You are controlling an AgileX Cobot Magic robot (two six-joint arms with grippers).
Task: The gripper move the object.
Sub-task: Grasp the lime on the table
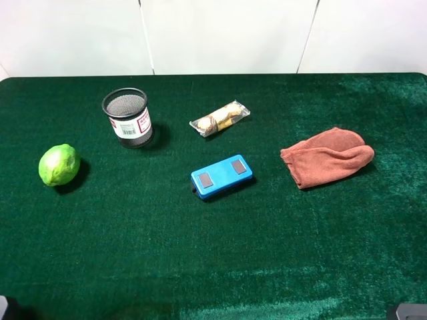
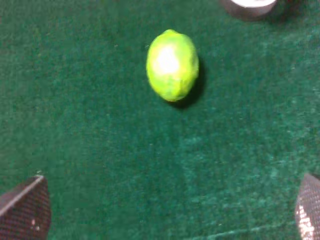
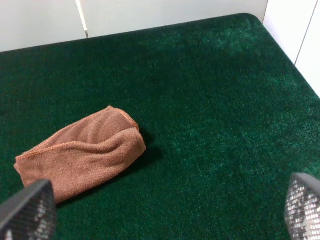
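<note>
Exterior high: shows round bright green lime-like fruit (image 1: 59, 165) resting at far left of dark green felt table (image 1: 213, 253), near black mesh cup (image 1: 127, 118), well apart from blue rectangular box (image 1: 221, 177).

Left wrist: shows left gripper (image 2: 165, 212) spread wide, gripping nothing; fruit ahead on felt, clear of both fingers.

Right wrist: shows right gripper (image 3: 165, 210) spread wide, empty, near rust-brown folded cloth (image 3: 80, 150).

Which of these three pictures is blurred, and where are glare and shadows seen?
Left wrist view: softly blurred, with a white glare patch on the lime and a dark shadow beside it. Exterior high view: sharp, evenly lit, pale sheen on the green cloth at far right. Right wrist view: fairly sharp; the brown towel casts a soft shadow.
</note>
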